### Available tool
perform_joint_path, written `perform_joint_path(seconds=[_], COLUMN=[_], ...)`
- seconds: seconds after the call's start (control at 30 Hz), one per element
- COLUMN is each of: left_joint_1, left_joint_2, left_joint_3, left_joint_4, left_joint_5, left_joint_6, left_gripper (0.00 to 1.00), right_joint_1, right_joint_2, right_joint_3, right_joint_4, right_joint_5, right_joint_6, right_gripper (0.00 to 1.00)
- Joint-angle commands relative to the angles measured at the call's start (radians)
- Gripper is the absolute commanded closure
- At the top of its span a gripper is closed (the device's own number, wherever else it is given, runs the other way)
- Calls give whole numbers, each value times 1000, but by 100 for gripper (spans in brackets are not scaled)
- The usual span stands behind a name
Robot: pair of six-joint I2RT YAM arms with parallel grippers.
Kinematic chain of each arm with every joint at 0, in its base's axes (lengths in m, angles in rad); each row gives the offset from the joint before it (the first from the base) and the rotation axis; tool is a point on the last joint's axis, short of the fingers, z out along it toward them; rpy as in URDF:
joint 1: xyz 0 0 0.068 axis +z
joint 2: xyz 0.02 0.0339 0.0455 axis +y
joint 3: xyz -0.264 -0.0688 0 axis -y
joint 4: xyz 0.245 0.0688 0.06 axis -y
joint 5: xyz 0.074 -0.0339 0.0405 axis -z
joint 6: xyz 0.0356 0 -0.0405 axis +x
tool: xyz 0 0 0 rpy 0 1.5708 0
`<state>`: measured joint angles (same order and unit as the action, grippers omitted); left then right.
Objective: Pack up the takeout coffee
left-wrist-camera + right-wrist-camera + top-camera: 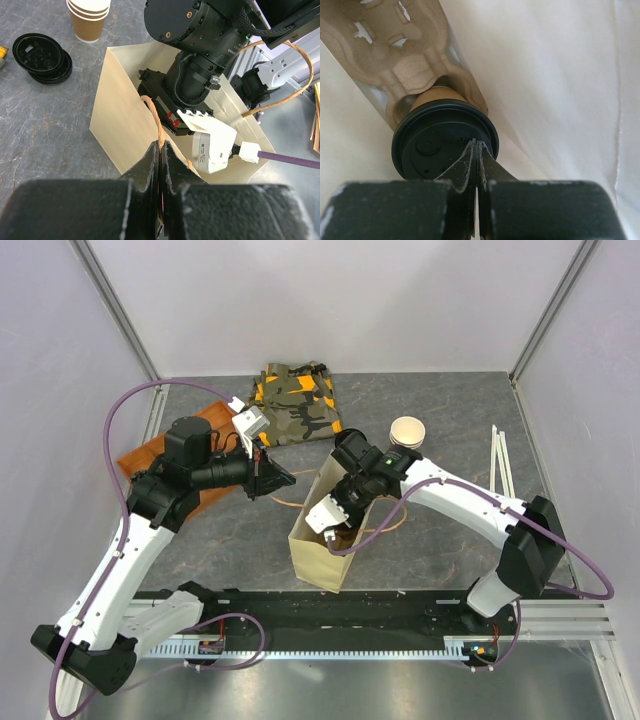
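Right gripper (475, 144): fingers pressed together, nothing between them, tips just in front of the lid's near rim; I cannot tell if they touch. The takeout coffee (437, 145) is deep inside the paper bag (560, 75), seated in a pocket of the pulp carrier (405, 45), with its black lid facing my right wrist camera. Handling judgement: light, thin paper wall that dents under a hard squeeze; the lid is smooth plastic, probably slippery, and could pop off if pulled. If it needs reseating, I would grip across the brown wall just below the lid rim, not the lid itself. Left gripper (161, 146): clamped on the bag's twine handle (155, 117), holding the mouth open. Farther out on the worktop (40, 125), loose black lids (42, 57) and a stack of lidless cups (89, 20). Writing: none on cup, lid or bag; a sticker on the right arm's white camera module (212, 145) is too small to read.
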<state>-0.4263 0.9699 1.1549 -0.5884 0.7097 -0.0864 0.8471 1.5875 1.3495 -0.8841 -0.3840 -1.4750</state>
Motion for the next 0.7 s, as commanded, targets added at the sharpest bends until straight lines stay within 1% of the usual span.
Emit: perform_joint_path(seconds=[0.0,0.67], left_joint_1=[6,6], left_joint_2=[4,1], left_joint_3=[26,26], left_joint_4=[16,15], left_joint_5=[14,24], left_joint_6=[30,36], left_gripper=[98,98], right_joint_1=[-8,-34], right_joint_2=[17,77], right_joint_3=[39,80], right_joint_4=[-39,-82], right_joint_5=[-9,11], right_joint_6=[-25,-7], right_gripper=[100,100])
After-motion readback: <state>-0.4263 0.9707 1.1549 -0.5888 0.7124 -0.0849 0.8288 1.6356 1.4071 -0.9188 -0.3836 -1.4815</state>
